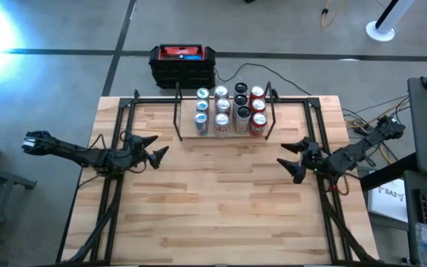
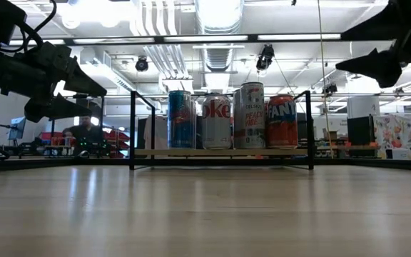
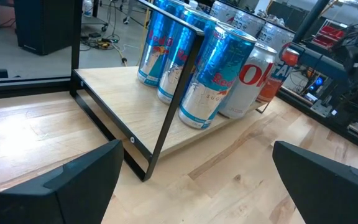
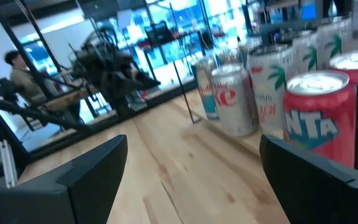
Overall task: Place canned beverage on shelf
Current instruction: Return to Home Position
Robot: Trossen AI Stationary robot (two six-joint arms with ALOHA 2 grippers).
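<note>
The shelf, a low light wood board with thin black posts, stands at the table's far middle. Several cans stand upright on it in rows: blue ones at its left, silver and white in the middle, red ones at its right. They also show in the low view. My left gripper is open and empty above the table, left of the shelf. My right gripper is open and empty above the table, right of the shelf's near corner.
A black box with a red top stands on the floor beyond the table's far edge. Black frame rails run along the table's left and right sides. Bare wood lies between the shelf and the near edge. A person sits in the room beyond.
</note>
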